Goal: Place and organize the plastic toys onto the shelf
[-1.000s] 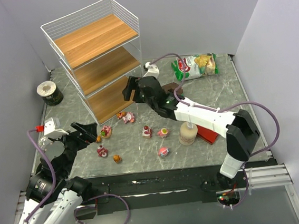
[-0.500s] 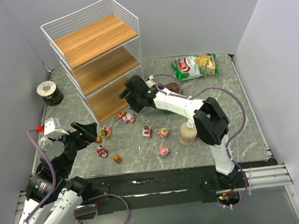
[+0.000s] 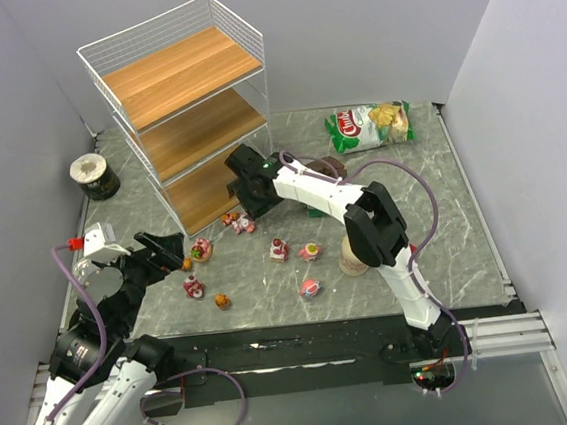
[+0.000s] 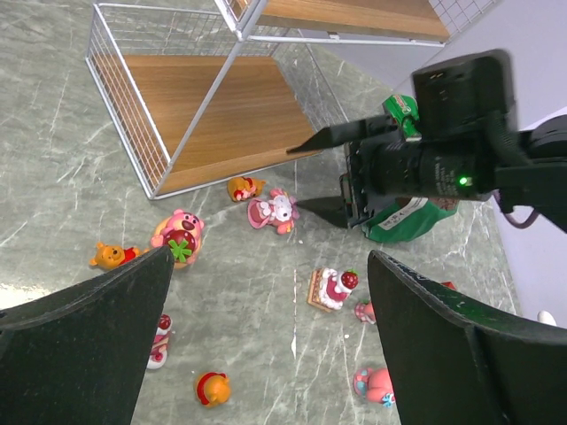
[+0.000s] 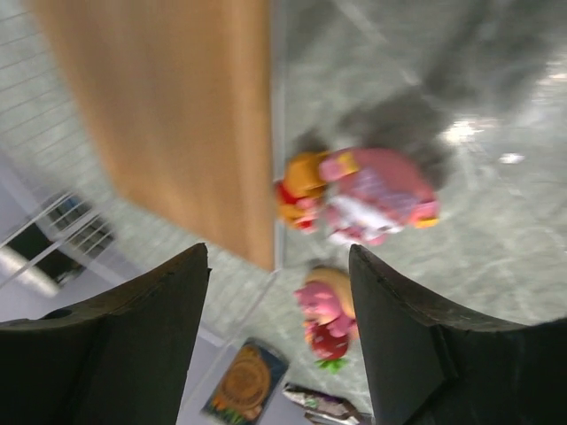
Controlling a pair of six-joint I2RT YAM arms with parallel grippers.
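Barely started: every toy [image 3: 279, 249] you can see is on the tabletop [image 3: 435, 218], none on the shelf [image 3: 180, 72]. Your right gripper [image 4: 299, 174] hangs over two of them by the bottom tier, jaws apart, empty. Left gripper [image 4: 270, 255] jaws are wide, empty too.

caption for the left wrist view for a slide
Right gripper, jaws open, poised by a pink toy at the shelf's lowest tier.

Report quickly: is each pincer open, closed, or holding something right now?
Left pincer: open, holding nothing.
Right pincer: open, empty, with a pink toy just ahead.
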